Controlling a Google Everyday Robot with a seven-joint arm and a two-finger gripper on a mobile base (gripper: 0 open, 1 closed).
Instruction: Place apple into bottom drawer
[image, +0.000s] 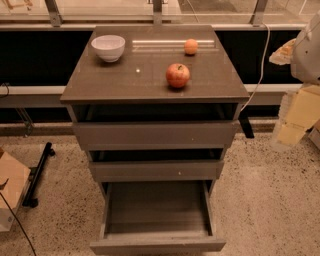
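The red apple (177, 75) with yellowish patches stands upright on the cabinet top (125, 80), right of centre and near the front. The bottom drawer (157, 215) is pulled out toward me and shows nothing inside. My gripper (292, 117) hangs at the far right of the view, beside the cabinet and higher than its top, well apart from the apple and holding nothing that I can see.
A white bowl (108, 47) stands at the back left of the top and a small orange fruit (190, 46) at the back right. The two upper drawers (155, 135) are slightly open. A cardboard box (10, 190) sits on the floor at left.
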